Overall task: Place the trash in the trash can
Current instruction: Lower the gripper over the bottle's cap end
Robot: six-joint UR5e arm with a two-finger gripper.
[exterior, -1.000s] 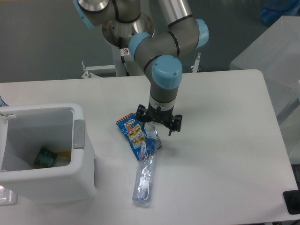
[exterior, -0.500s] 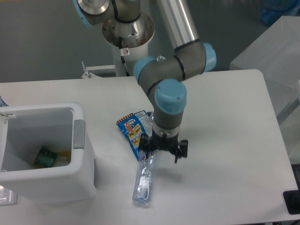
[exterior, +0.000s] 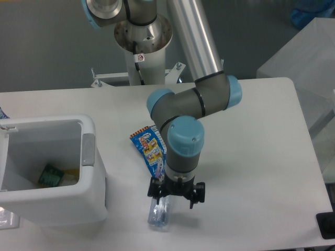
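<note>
One arm reaches down over the white bench (exterior: 251, 157), its gripper (exterior: 176, 194) hanging at the lower part of a crushed clear plastic bottle (exterior: 159, 212), which lies flat with its near end pointing toward the front edge of the bench. The jaws stand spread, their dark tips showing on either side of the wrist, and the left tip lies over the bottle's lower half; whether they touch the bottle cannot be told. Two pieces of trash are visible on the bench: that one bottle and one blue snack wrapper (exterior: 148, 147) with red-yellow print, lying just beyond the bottle and partly hidden behind the arm's blue-capped wrist joint. One trash can (exterior: 89, 183), white and boxy with a grey latch (exterior: 88, 149) on the side facing the trash, stands at the left front of the bench, its top open; inside it a small green item (exterior: 51, 175) and something yellow beside it lie on the bottom. A strip of bare bench separates the can's right wall from the bottle and wrapper. To the right of the gripper the bench runs bare to its rounded right edge, where a dark object (exterior: 325, 225) shows at the frame's lower corner.
</note>
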